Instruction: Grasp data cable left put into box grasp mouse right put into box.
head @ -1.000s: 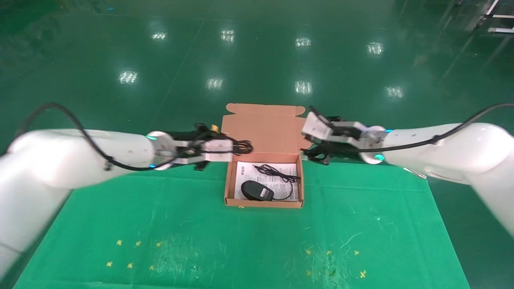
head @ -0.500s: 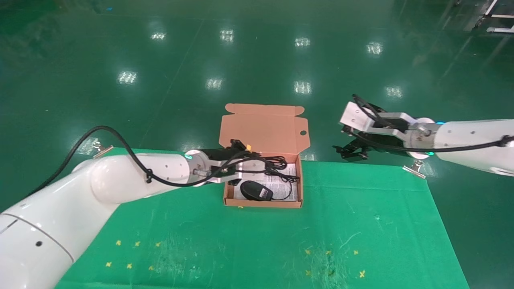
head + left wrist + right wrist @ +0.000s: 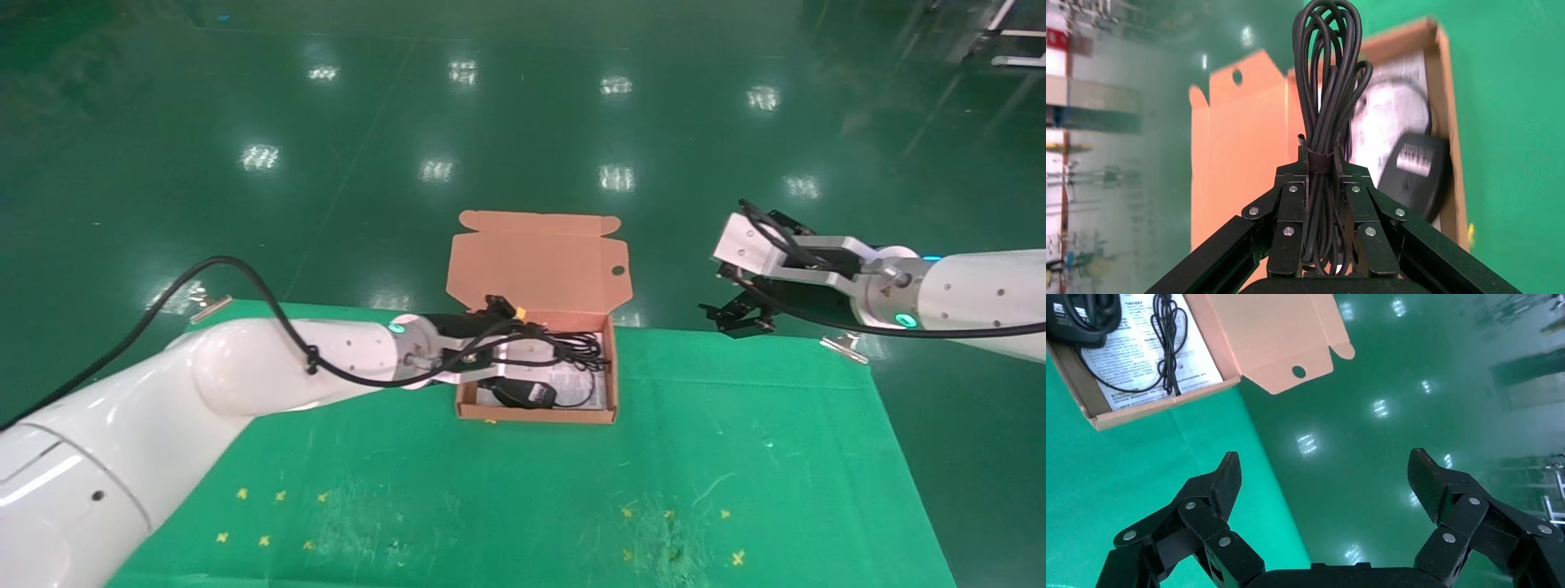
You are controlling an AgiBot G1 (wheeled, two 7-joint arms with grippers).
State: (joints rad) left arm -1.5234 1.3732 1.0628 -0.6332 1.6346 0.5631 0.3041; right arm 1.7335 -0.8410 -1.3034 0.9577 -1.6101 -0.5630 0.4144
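The box (image 3: 535, 414) lies open near the table's far edge, its lid (image 3: 539, 261) standing up behind it. Inside, on a white printed sheet, rests the black mouse (image 3: 523, 393) with its thin cord (image 3: 584, 384). My left gripper (image 3: 511, 351) reaches in over the box from the left, shut on the data cable (image 3: 572, 347), whose looped end hangs just above the sheet. In the left wrist view the data cable (image 3: 1330, 73) sticks out past the left gripper (image 3: 1319, 156), with the mouse (image 3: 1416, 174) beside it. My right gripper (image 3: 735, 314) is open and holds nothing, off to the box's right, past the table's far edge.
A green cloth (image 3: 523, 490) covers the table, with yellow cross marks near the front. Metal clips (image 3: 846, 347) hold the cloth at the far corners. Beyond the far edge is glossy green floor. In the right wrist view the right gripper (image 3: 1324, 462) hangs over floor, the box (image 3: 1162, 404) off to one side.
My left arm has swung right and lowered, bringing the data cable from beside the box to over its inside. My right gripper has drawn away to the right.
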